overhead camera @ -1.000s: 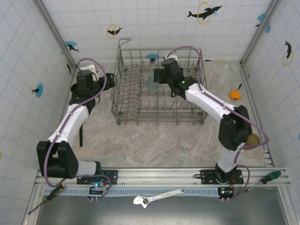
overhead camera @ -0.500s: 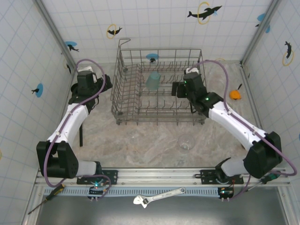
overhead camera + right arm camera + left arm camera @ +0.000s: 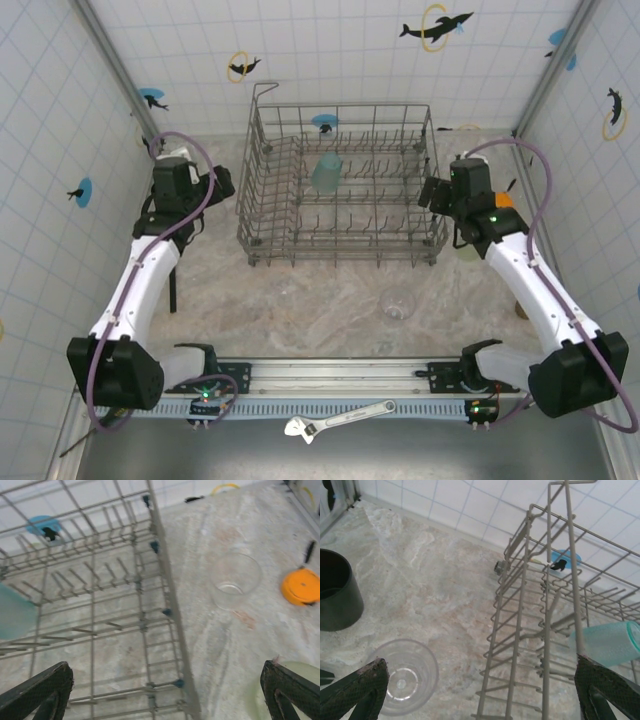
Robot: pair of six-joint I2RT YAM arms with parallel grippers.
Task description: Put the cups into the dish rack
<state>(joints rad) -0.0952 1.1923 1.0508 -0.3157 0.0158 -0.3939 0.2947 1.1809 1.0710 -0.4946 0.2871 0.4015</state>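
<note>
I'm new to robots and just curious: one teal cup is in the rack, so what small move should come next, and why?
Probably the right gripper should ease right, back and down toward the pale green cup beside the dish rack. Its jaws stand open and empty, and the cup sits on the table close by.

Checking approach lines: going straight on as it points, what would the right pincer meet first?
Likely the side wall of the dish rack, centred ahead of the right pincer; depth is unclear.
</note>
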